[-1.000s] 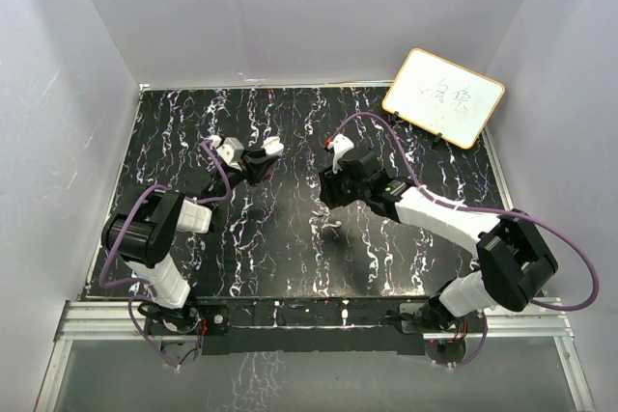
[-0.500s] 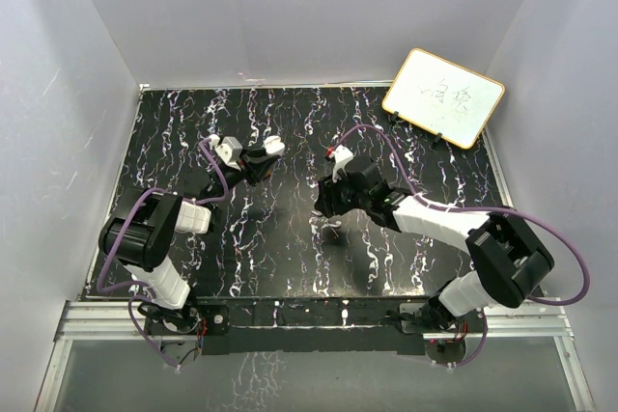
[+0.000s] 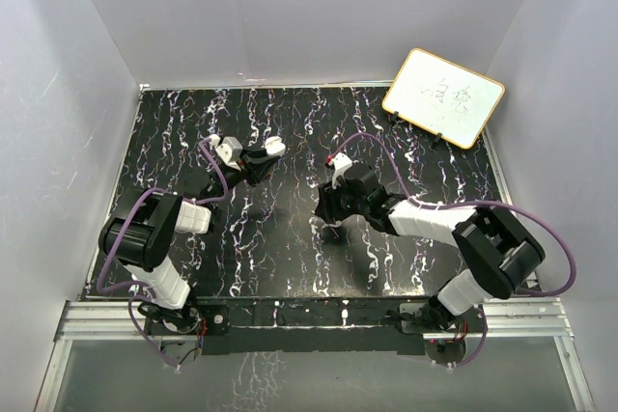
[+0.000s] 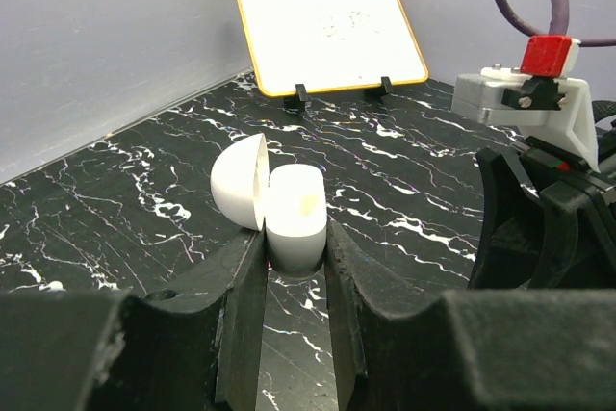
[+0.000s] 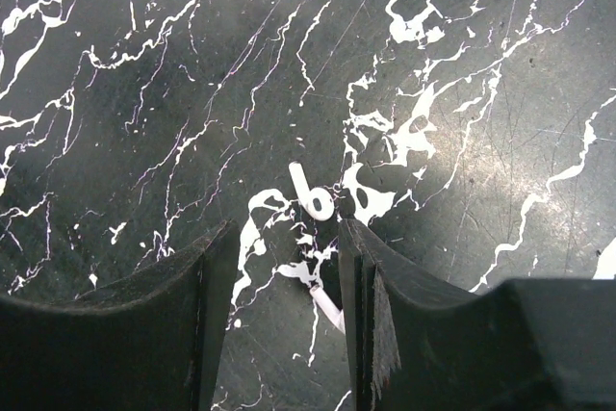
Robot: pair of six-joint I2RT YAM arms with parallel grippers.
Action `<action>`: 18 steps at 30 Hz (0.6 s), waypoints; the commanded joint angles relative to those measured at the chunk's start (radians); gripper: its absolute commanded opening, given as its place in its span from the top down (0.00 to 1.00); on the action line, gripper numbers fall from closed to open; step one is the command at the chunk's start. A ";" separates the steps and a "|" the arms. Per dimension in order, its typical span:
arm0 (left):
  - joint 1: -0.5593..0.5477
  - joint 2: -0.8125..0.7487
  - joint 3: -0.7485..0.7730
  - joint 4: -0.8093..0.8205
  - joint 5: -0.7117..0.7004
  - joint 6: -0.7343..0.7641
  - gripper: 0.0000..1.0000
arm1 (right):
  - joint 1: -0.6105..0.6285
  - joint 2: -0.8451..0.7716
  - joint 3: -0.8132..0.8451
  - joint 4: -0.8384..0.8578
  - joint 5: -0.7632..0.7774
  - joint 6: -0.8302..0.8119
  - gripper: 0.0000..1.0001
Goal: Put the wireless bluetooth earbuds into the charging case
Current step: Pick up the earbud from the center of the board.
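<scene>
So the left pincer [image 4: 296, 247] is pinching the open case [image 4: 292, 209]; the right pincer [image 5: 286, 230] is hanging spread, earbud [image 5: 313, 192] just beyond its tips — closing off-centre risks flicking it away.

Whiteboard [image 3: 443, 96] stands on black marbled table [image 3: 174, 132]

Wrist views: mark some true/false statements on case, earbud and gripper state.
1. The left gripper is clamped on the white charging case. True.
2. The case's lid is closed. False: it stands hinged open.
3. A white earbud lies on the table by the right gripper. True.
4. The right gripper has the earbud pinched and lifted. False: its jaws are apart and the earbud rests on the table.
5. The whiteboard lies flat on the table. False: it stands propped on small black feet.
</scene>
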 commanded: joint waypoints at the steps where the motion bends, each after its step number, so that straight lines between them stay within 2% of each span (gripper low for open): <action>1: -0.003 -0.040 0.003 0.177 0.018 0.004 1.00 | 0.003 0.026 -0.006 0.094 -0.010 -0.012 0.57; 18: -0.002 -0.037 0.002 0.177 0.019 0.002 1.00 | 0.004 0.099 -0.003 0.150 0.010 -0.025 0.59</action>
